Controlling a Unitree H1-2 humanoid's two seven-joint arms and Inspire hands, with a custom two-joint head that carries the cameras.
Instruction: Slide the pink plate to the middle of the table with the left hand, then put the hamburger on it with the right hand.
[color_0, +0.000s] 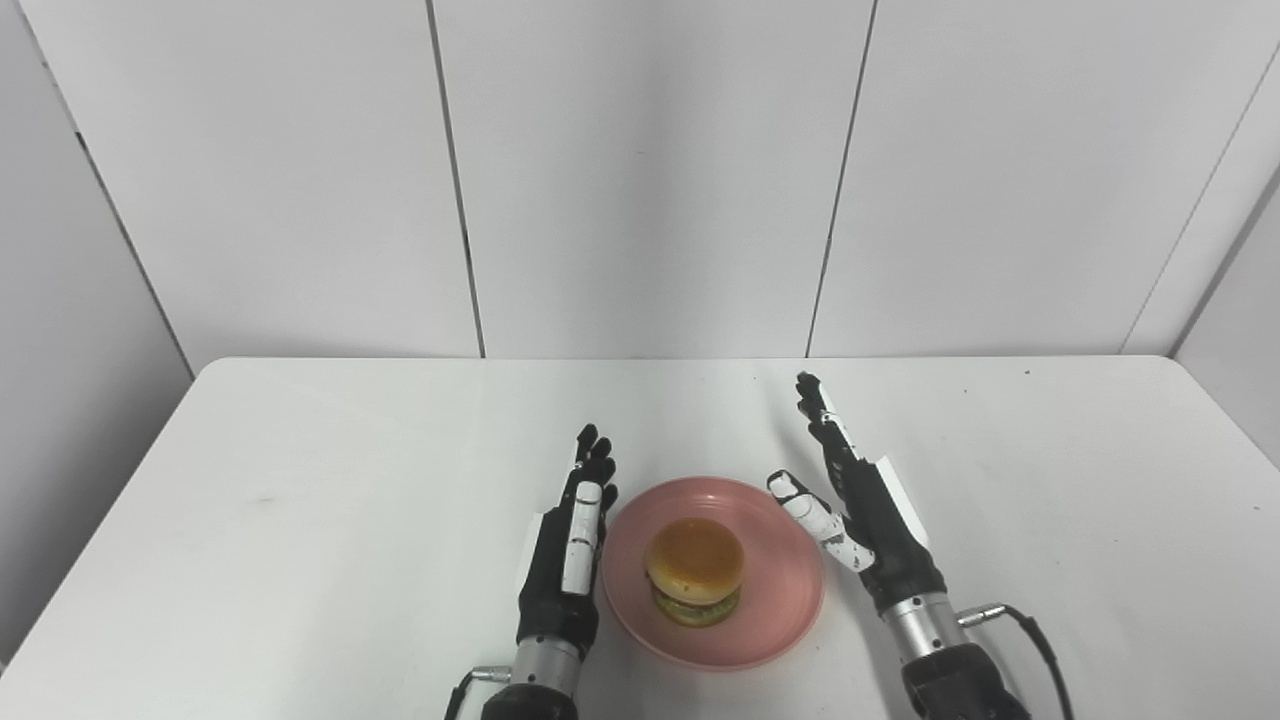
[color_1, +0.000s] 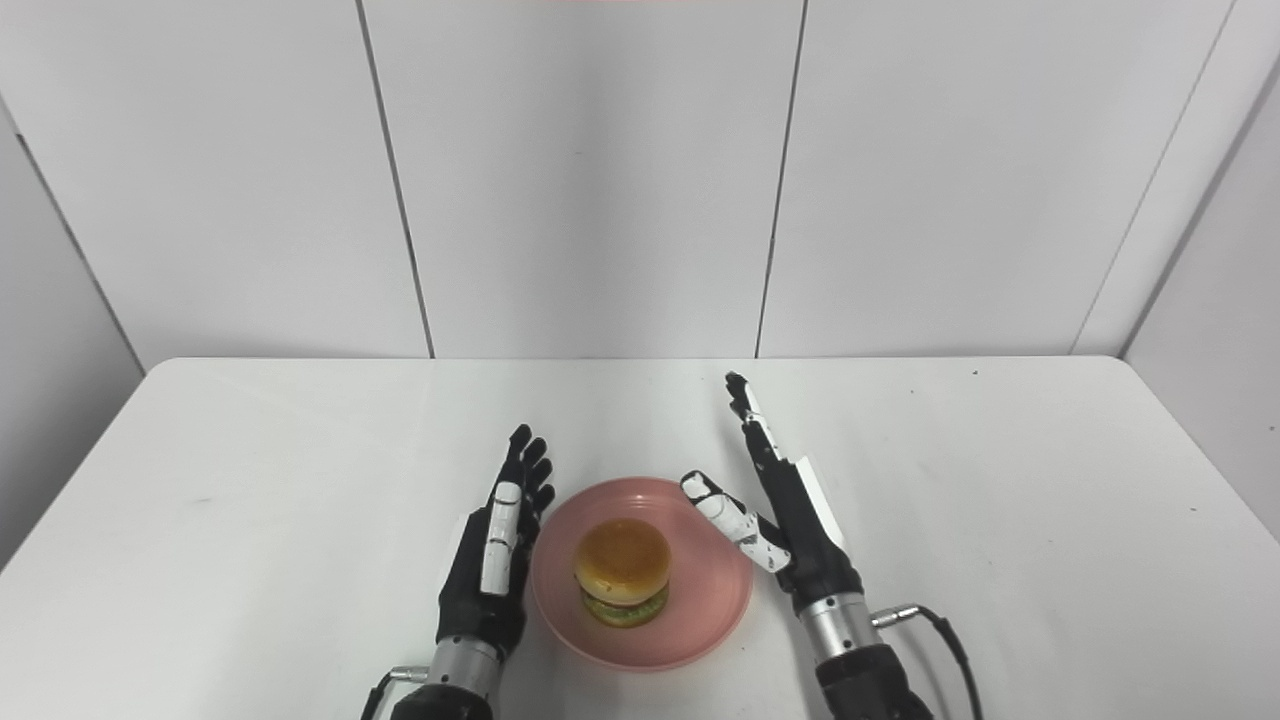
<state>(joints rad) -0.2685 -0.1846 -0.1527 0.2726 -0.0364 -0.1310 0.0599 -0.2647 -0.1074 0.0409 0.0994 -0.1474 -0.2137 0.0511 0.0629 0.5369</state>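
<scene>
Pink plate (color_0: 780, 600) — hands (color_0: 565, 560) flanking.

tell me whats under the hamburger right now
The hamburger sits on the pink plate, a little toward its near side, and the plate rests on the white table. The plate's surface directly beneath the bun is covered, so it cannot be seen.

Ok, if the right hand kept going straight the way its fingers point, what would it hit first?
Nothing, apparently: the right hand points past the pink plate over bare table toward the wall.
</scene>
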